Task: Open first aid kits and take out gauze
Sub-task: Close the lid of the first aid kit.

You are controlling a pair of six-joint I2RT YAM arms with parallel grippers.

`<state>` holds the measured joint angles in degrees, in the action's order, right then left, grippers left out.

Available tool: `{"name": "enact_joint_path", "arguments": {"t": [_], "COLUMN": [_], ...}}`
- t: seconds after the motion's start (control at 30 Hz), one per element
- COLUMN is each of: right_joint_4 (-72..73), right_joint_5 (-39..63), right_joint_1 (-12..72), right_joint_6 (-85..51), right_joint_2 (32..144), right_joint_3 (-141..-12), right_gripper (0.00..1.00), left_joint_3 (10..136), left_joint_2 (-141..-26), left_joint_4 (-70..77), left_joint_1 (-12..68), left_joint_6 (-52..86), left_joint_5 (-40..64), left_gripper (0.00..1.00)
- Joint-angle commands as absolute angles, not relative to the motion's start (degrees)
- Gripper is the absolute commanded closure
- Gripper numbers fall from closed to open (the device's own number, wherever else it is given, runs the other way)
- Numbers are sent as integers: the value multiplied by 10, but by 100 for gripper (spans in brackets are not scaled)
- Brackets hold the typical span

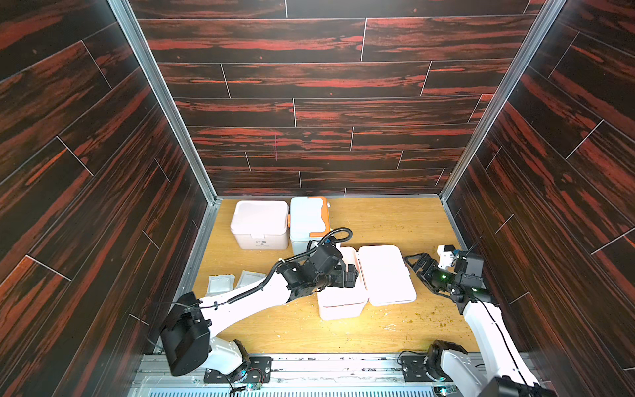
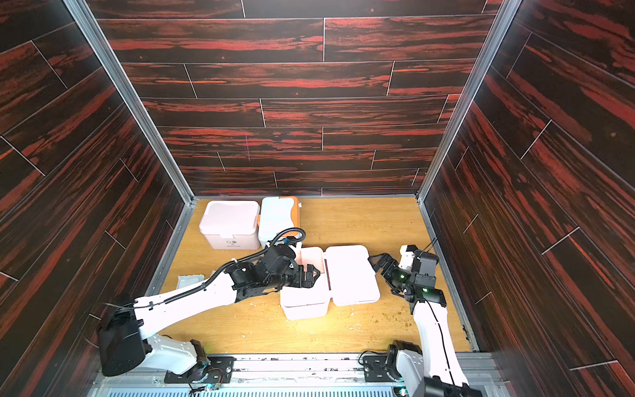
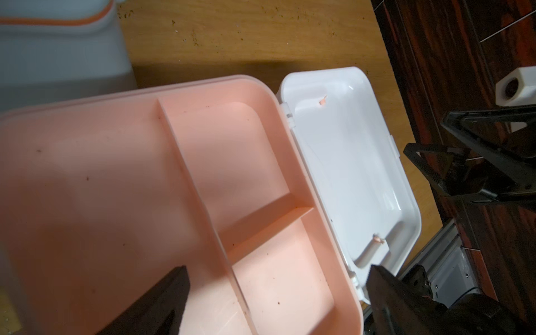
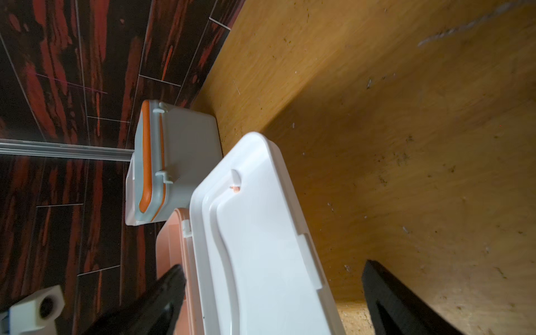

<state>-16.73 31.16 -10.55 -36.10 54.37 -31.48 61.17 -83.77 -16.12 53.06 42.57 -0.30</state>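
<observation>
One pale pink first aid kit [image 1: 340,304] sits mid-table with its white lid [image 1: 388,275] folded flat to the right. My left gripper [image 1: 351,275] hangs open over its pink divided tray [image 3: 232,162], whose compartments show nothing inside. My right gripper [image 1: 417,263] stands open just right of the lid, apart from it. At the back left stand a shut pinkish-white kit [image 1: 259,223] and a shut blue-white kit [image 1: 309,220] with an orange handle. Two white gauze packets [image 1: 220,283] lie on the table left of my left arm.
Dark wood-patterned walls [image 1: 103,206] box in the table on three sides. Crumbs [image 1: 429,314] speckle the wooden tabletop near the right arm. A metal rail [image 1: 309,371] with both arm bases runs along the front edge.
</observation>
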Motion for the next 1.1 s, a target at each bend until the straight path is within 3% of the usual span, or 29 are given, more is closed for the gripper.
{"name": "enact_joint_path", "arguments": {"t": [0.0, 0.17, 0.73, 1.07], "right_joint_4": [-98, -29, -47, -108], "right_joint_5": [424, 496, 531, 461], "right_joint_1": [-111, -112, -102, 39], "right_joint_6": [-377, -420, -493, -448], "right_joint_2": [576, 588, 478, 469], "right_joint_3": [-292, -276, -349, -428], "right_gripper": [2, 3, 3, 1], "left_joint_3": [628, 621, 600, 585], "left_joint_2": [-854, -870, -890, -891], "left_joint_4": [-170, -137, -34, 32], "left_joint_1": [532, 532, 532, 533], "left_joint_6": [440, 455, 482, 498], "left_joint_5": [9, 32, 77, 85], "left_gripper": [0, 0, 0, 0]}}
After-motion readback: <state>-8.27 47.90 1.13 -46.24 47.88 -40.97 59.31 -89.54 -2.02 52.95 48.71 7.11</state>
